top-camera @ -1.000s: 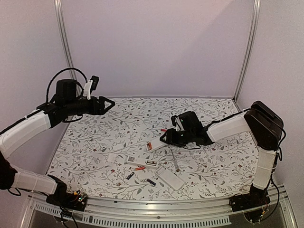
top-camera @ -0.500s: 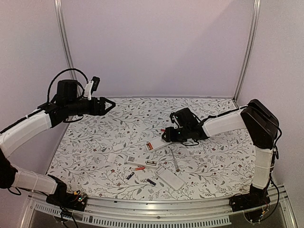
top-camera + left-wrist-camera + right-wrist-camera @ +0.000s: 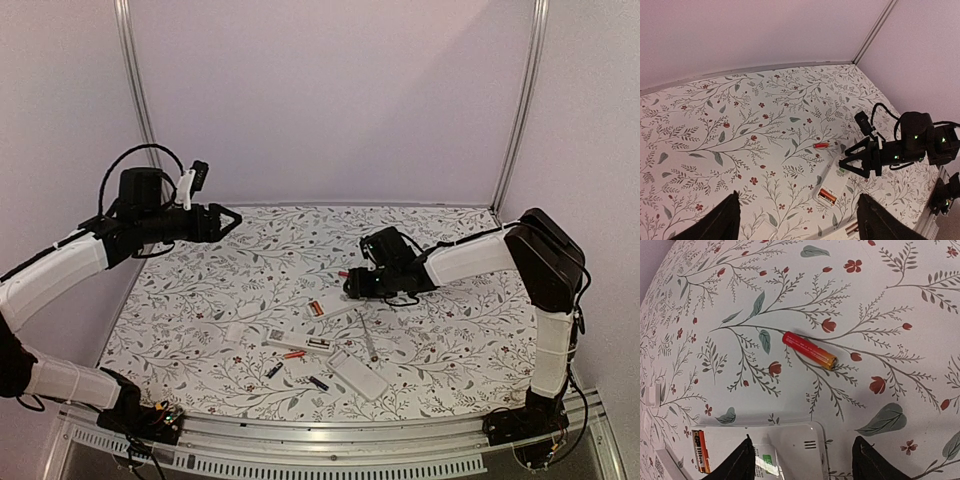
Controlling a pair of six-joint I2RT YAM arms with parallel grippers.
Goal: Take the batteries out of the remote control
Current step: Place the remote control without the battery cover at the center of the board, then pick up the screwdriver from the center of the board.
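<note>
On the floral table (image 3: 900, 300), just beyond the white remote (image 3: 790, 440), lies a slim red battery (image 3: 809, 350) with a gold tip. The right gripper (image 3: 802, 462) hovers low over the remote's far end, fingers wide apart and empty. The left gripper (image 3: 800, 220) hangs raised at far left, likewise spread, holding nothing.

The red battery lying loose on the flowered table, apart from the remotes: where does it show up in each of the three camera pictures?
Top external: the red battery lies just right of centre, a tiny red sliver above the open white remote.
Left wrist: lower middle, up and left of that remote.
Right wrist: near the centre, large and clear, above the remote's end.
Shared landmark: the open white remote, beside the battery in every view.
</note>
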